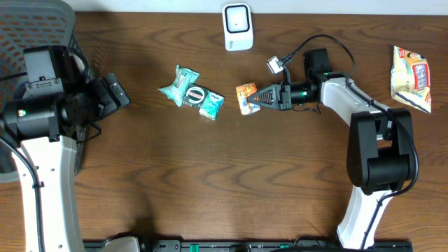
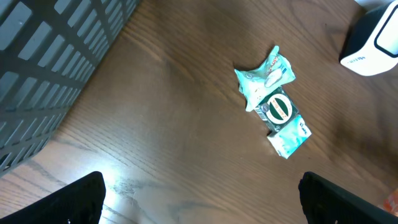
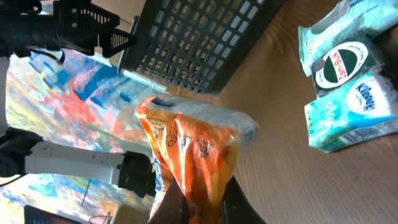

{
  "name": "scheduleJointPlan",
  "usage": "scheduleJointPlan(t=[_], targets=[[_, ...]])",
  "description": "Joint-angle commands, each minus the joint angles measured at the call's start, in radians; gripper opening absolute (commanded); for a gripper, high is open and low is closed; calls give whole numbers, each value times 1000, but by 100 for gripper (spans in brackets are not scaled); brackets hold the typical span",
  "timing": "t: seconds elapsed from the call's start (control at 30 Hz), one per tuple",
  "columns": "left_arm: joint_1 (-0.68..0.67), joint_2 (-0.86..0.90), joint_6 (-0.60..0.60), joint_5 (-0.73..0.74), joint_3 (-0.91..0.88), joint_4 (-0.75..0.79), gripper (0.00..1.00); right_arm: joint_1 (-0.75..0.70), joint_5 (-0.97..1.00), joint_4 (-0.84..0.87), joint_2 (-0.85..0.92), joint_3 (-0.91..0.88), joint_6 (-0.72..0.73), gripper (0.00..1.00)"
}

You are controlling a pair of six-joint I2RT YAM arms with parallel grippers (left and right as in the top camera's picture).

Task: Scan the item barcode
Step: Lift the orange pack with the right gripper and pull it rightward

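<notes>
Overhead has the orange packet (image 1: 244, 94) already pinched by the right gripper (image 1: 257, 97), so I'd call the pick done. It is out over the middle of the table (image 1: 210, 175), below the white scanner (image 1: 237, 26) and apart from it. It is just right of the teal tissue packs (image 1: 191, 93).

As I judge it, what's left is the scan itself: carrying the packet up to the scanner and turning its barcode toward the window. I can't spot a barcode on any face the cameras show, so I can't say which side has to face it. The packet is lifted clear of the wood.

Right wrist confirms the grip. The two fingers (image 3: 171, 208) are pressed together on the lower end of the packet, and its crinkled body stands out beyond them.

My left gripper (image 1: 115, 91) is spread wide beside the grey basket (image 1: 35, 21), holding and touching nothing. Its wrist view shows only bare wood between the fingers, with the tissue packs farther out. A chip bag (image 1: 411, 78) lies untouched at the far right.
</notes>
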Motion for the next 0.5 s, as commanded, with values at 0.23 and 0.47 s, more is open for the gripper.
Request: scheduleJointPlan(t=[0.23,0.47], targets=[[4,2,-1,5,22,-3,98,25,133,18,-13,0,126,1],[4,2,-1,5,22,-3,98,58,155,51,-13,0,127,1]])
